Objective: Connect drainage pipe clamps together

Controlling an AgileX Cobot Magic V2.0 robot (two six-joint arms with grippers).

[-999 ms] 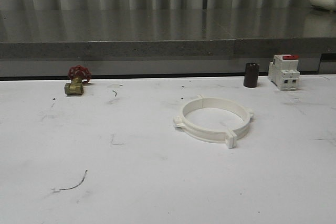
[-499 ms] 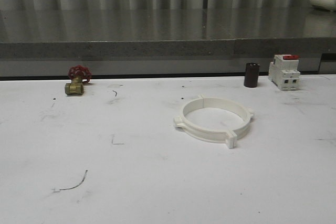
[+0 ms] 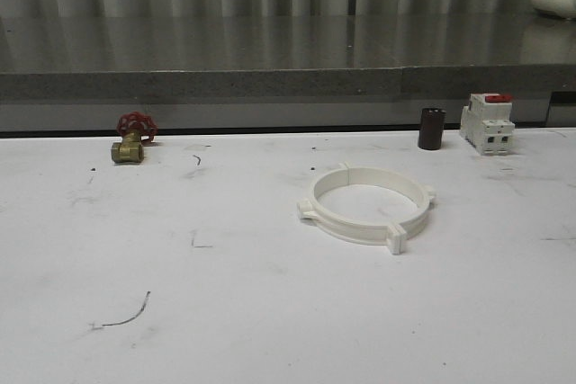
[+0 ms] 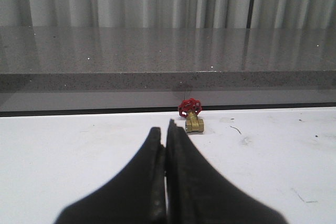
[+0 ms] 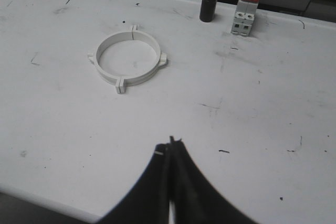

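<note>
Grey corrugated wall and a dark stone ledge run along the back, and in front of that is a scuffed white surface [image 3: 225,312] with pen marks all over it.

The drainage pipe clamps [image 3: 367,204] are lying flat, well ahead of the right end effector [image 5: 170,148] and a bit off to its left side. The two white halves already sit as a full ring with their tabs lined up at the seams. Whether they're actually snapped together or just resting against each other, I can't tell from here.

Both end effectors are parked. The left end effector [image 4: 165,135] has its fingers pressed together on nothing, with the brass valve [image 4: 192,119] and its red handwheel far out in front of it. The right one is also closed and empty.

So my read: either the join is basically done and the arms have backed off, or it's the start and nobody has grabbed anything. If it still needs doing, the next move calls for opening the fingers, reaching out to the ring, and pinching the tab pairs so they lock.

Containers: the only candidate is a small dark cylinder [image 3: 431,129] beside the white breaker [image 3: 487,123] at the far right. Can't see inside it.
</note>
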